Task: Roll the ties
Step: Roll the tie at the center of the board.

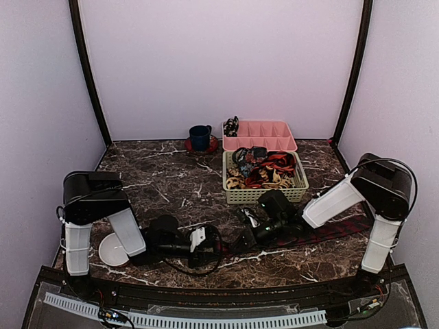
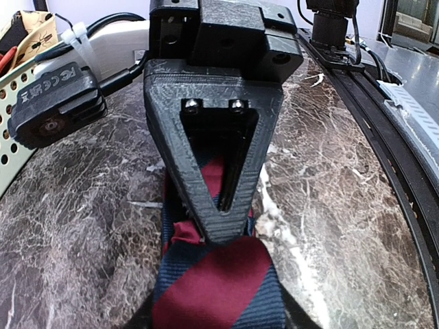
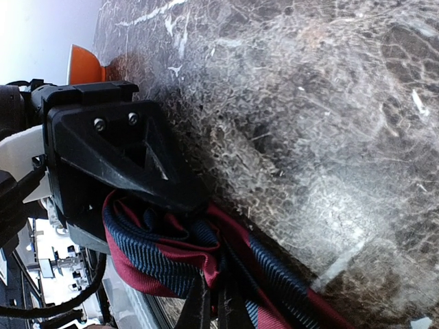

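Navy cloth crossed by maroon diagonals, the striped tie [image 2: 219,288] lies on the brown marble table [image 1: 164,185] in front of the two arms. From above it runs as a dark band from between the grippers off to the right, where the right forearm covers part of it. The left gripper [image 2: 221,233] has the tip of one black triangular finger [image 2: 206,171] down on a fold at the tie's near end. Its second finger is hidden behind the first, so I cannot tell how wide the jaws stand or whether cloth sits between them. The right gripper [image 3: 184,205] is closed up tight, and the tie bunches in several folds directly under its fingertip, apparently pinched there, though the folds mask the actual nip. The bottom edge of that wrist view cuts off the rest of the bundle. Behind the grippers, a pale green basket [image 1: 266,195] holds a tangle of loose ties [image 1: 264,171] in red, black and tan. Beyond it is a pink tray [image 1: 259,144], with something dark in its far-left compartment, too small to make out. A blue cup [image 1: 200,137] stands beside the tray.
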You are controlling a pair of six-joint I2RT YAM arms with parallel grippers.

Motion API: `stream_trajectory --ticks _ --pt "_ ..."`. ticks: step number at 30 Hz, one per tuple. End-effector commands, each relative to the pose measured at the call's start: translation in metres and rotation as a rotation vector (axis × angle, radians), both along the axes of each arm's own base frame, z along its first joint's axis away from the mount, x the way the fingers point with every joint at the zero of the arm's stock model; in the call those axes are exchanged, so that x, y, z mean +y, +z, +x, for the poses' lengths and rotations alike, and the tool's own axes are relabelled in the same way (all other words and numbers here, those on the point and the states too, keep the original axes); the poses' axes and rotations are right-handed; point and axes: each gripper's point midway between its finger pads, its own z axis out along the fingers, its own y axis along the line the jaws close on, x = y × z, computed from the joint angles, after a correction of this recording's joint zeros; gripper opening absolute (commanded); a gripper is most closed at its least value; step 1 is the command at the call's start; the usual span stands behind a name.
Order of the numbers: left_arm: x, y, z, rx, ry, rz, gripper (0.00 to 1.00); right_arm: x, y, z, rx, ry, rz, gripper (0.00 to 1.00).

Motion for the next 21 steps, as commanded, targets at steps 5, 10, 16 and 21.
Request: stream_trajectory --ticks 5,10,16,21 --pt "-0.006 0.02 -0.004 -0.004 -0.019 -0.032 0.37 -0.026 -0.044 -0.021 0.085 -0.002 -0.17 0.0" --pt "-0.02 0.022 -0.002 0.007 -0.03 -0.047 0.37 -0.023 -0.043 -0.022 0.081 0.006 -0.168 0.0" --pt "-0.028 0.002 -0.001 0.038 -0.037 -0.014 0.37 -0.022 -0.043 -0.023 0.076 0.012 -0.167 0.0" --pt "-0.025 -0.027 0.0 0.069 -0.02 0.066 0.37 -0.019 -0.04 -0.023 0.065 0.018 -0.154 0.0"
